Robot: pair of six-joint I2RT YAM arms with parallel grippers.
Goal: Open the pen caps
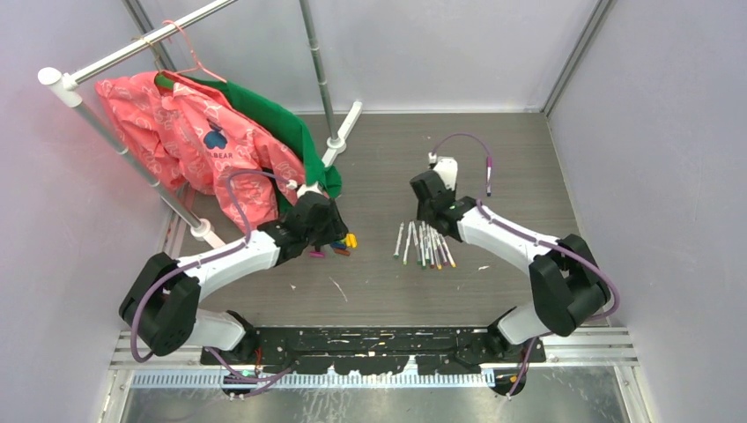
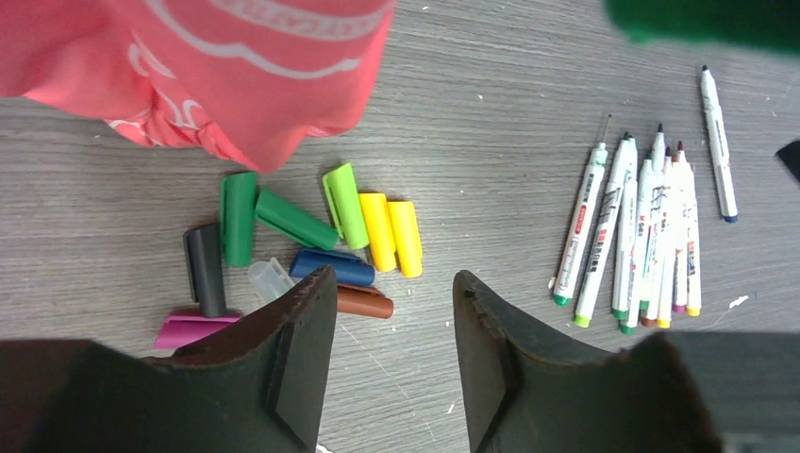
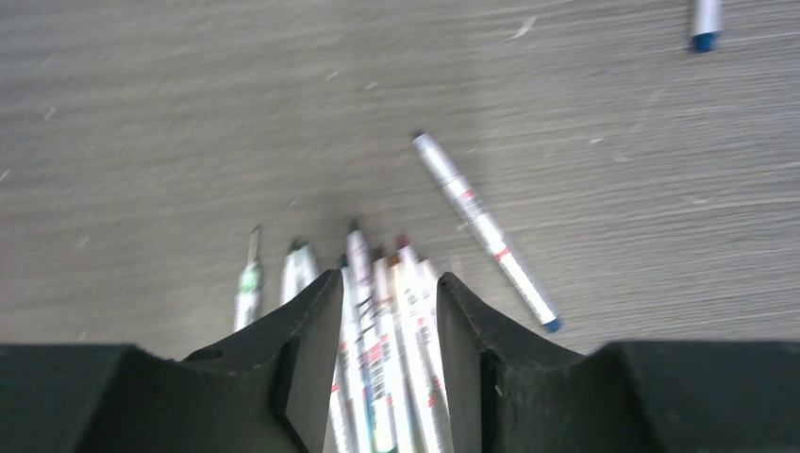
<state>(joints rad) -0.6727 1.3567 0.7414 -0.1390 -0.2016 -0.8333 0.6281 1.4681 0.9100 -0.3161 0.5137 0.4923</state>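
Note:
Several loose pen caps [image 2: 344, 205] in green, yellow, blue, brown, grey and magenta lie in a cluster [image 1: 339, 247] on the wooden table. My left gripper [image 2: 391, 283] hovers just right of them, open, with the ends of the blue and brown caps showing between its fingers [image 1: 328, 231]. A fan of uncapped white pens [image 2: 627, 231] lies to the right [image 1: 425, 245]. My right gripper [image 3: 385, 283] stands open over this bundle, and the blurred barrels [image 3: 391, 330] on the table show between its fingers. One pen with a blue end [image 3: 481, 231] lies apart, and another [image 2: 717, 142] too.
A pink jacket [image 1: 189, 132] and a green garment [image 1: 273, 123] hang from a white rack [image 1: 123, 53] at the back left. The pink hem [image 2: 217, 66] hangs just behind the caps. Grey walls close in both sides.

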